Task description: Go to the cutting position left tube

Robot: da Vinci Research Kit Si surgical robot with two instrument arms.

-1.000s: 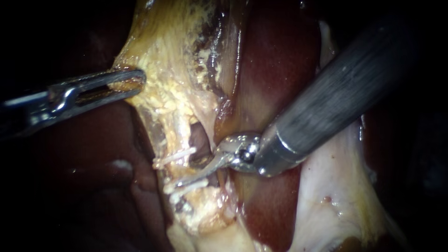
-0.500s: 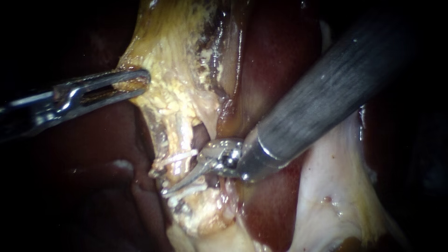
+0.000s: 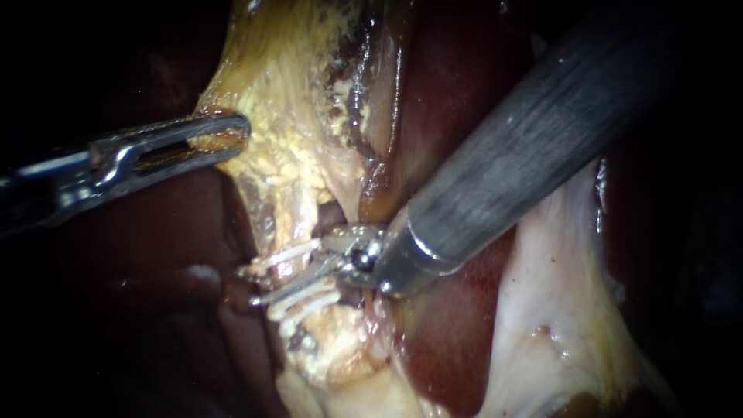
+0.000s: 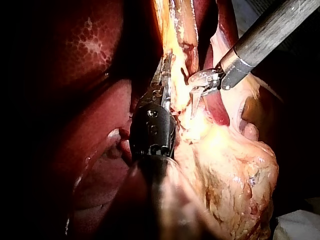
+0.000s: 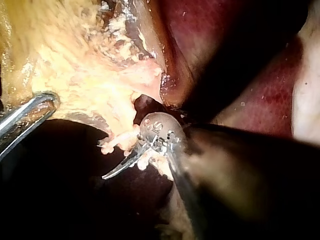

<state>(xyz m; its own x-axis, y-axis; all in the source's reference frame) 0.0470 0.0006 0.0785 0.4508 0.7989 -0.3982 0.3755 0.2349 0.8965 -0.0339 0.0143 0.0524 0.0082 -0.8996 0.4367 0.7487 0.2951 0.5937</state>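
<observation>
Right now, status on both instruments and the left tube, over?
Left instrument shut on yellow tissue. Right instrument tip lies across the clipped tube, between the white clips. Nothing else in the way.

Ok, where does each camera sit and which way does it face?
Endoscope: close in, facing the clipped tube; left instrument and right instrument enter from opposite sides.
Left wrist: on the left arm, looking along its shaft at yellow tissue it holds.
Right wrist: on the right arm, looking along its shaft at the tube.
All show the right instrument.
</observation>
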